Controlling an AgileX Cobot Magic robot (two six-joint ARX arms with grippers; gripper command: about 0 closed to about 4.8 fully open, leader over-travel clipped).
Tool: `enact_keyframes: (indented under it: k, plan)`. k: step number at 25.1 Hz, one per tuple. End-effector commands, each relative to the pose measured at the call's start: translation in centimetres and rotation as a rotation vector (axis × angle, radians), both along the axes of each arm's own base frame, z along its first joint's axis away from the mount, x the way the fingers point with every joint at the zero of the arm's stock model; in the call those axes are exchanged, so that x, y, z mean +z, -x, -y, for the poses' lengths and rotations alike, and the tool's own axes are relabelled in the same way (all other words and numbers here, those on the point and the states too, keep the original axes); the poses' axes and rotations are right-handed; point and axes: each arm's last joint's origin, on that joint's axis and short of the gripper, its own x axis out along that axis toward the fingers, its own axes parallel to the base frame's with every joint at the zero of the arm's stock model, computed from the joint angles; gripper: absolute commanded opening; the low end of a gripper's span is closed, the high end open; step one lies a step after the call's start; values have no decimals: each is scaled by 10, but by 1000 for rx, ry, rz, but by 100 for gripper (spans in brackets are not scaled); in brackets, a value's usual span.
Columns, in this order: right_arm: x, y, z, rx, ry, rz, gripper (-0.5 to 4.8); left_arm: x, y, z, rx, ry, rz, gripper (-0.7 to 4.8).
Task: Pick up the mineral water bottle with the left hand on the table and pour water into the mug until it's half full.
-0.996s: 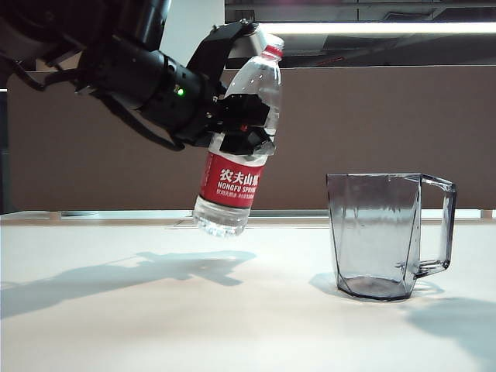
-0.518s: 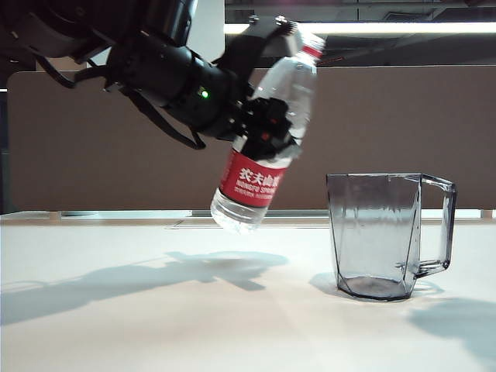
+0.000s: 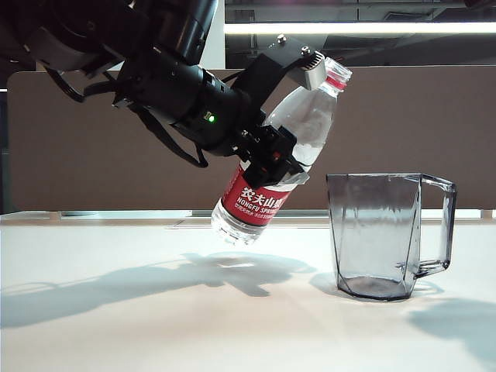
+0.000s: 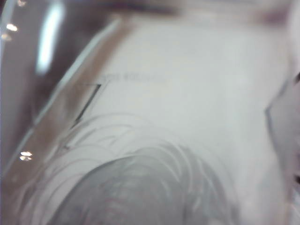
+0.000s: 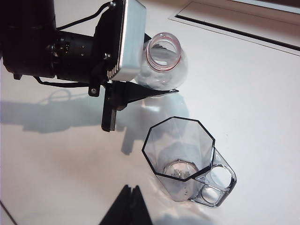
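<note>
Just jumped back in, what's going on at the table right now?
The left gripper holds the bottle in the air, tilted with its open mouth toward the mug. The mouth is not over the mug's rim yet, and no water is coming out. The mug stands upright on the table and looks empty. The right gripper hangs above the mug, holding nothing; it is shut.

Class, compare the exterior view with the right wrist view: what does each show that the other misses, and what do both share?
Exterior only: the mineral water bottle's red label, and its tilt toward the mug with its base off the table. Right wrist only: the bottle's uncapped mouth and the mug's octagonal rim, seen from above; the right claw's dark tip. Shared: the left claw gripping the bottle, mug standing beside.
</note>
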Motion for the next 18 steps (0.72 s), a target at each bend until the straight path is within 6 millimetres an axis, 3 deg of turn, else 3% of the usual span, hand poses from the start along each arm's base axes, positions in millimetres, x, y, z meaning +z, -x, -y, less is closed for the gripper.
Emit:
enact_keyframes:
  k: [1, 18]
  plan:
    - [4, 0, 0, 5, -17, 18, -8, 8, -2, 3, -10, 34, 64, 214]
    - [4, 0, 0, 5, -17, 18, -9, 3, -5, 6, -37, -23, 128, 214]
